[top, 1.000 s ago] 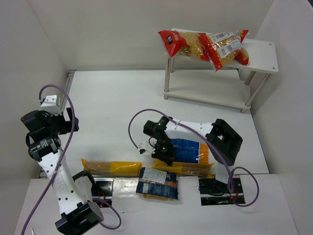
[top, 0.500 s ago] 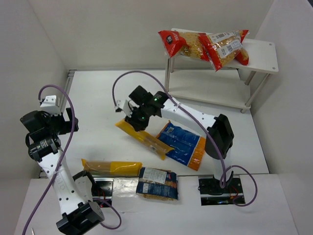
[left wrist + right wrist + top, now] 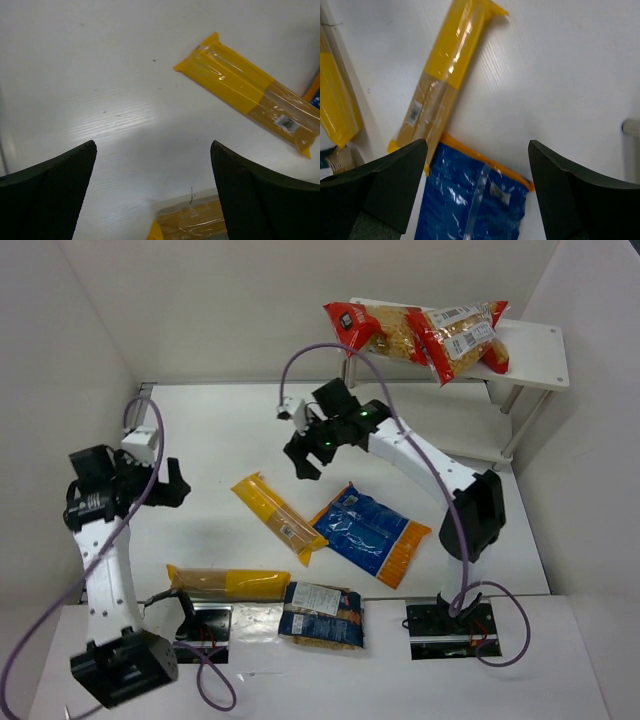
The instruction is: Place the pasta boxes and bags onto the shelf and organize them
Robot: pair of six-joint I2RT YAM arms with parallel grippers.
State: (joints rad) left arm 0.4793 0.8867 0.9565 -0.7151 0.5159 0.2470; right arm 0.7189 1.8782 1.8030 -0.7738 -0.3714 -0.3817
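A yellow spaghetti pack (image 3: 275, 515) (image 3: 250, 92) (image 3: 445, 75) lies diagonally on the table beside the large blue-and-orange bag (image 3: 370, 535) (image 3: 475, 200). My right gripper (image 3: 305, 462) (image 3: 477, 145) hovers open just beyond both, holding nothing. A second yellow spaghetti pack (image 3: 228, 582) (image 3: 192, 222) and a small dark-blue pack (image 3: 322, 613) lie at the near edge. Three clear red-ended bags (image 3: 375, 328) (image 3: 462, 335) rest on top of the white shelf (image 3: 540, 355). My left gripper (image 3: 178, 485) (image 3: 153, 145) is open and empty at the left, above bare table.
White walls close in the table on the left, back and right. The shelf's lower tier (image 3: 420, 430) holds nothing. The right arm's purple cable (image 3: 300, 355) loops above the table's back middle. The arm bases (image 3: 445, 625) stand at the near edge.
The right gripper lifted the yellow spaghetti pack off the blue bag, carried it left, let it go and opened, then rose toward the back. The left arm swung toward the middle.
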